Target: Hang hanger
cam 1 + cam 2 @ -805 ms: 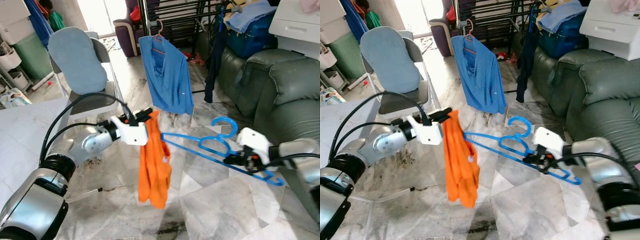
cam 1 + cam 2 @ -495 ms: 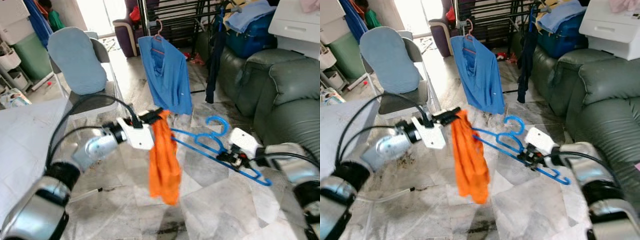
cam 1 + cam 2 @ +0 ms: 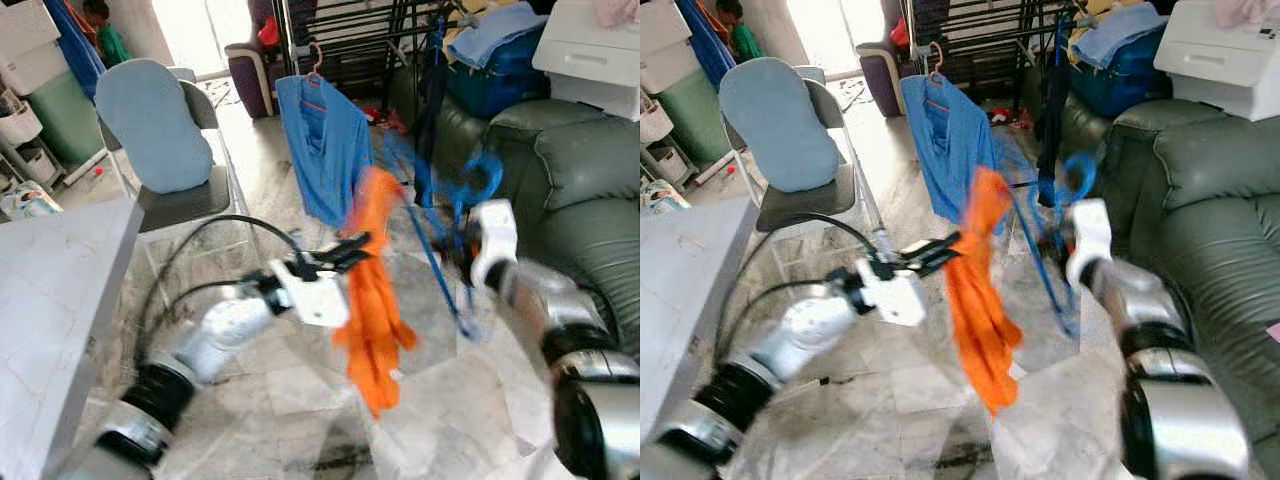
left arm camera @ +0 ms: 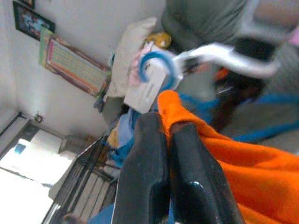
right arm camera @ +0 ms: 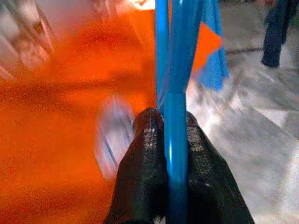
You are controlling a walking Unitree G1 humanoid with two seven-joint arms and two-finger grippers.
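Left gripper [image 4: 161,154] pinches the orange garment [image 3: 375,300]; right gripper [image 5: 166,135] clamps the blue hanger [image 5: 175,70]. Steady both arms; you should thread the hanger into the neck opening slowly

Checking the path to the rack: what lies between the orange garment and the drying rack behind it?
In the head views, the blue shirt on its pink hanger hangs between the orange garment and the black drying rack.

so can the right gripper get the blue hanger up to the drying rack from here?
Probably yes. The right gripper is shut on the blue hanger, but still well away from the drying rack. The orange garment, pinched by the left gripper, hangs beside it and could snag.
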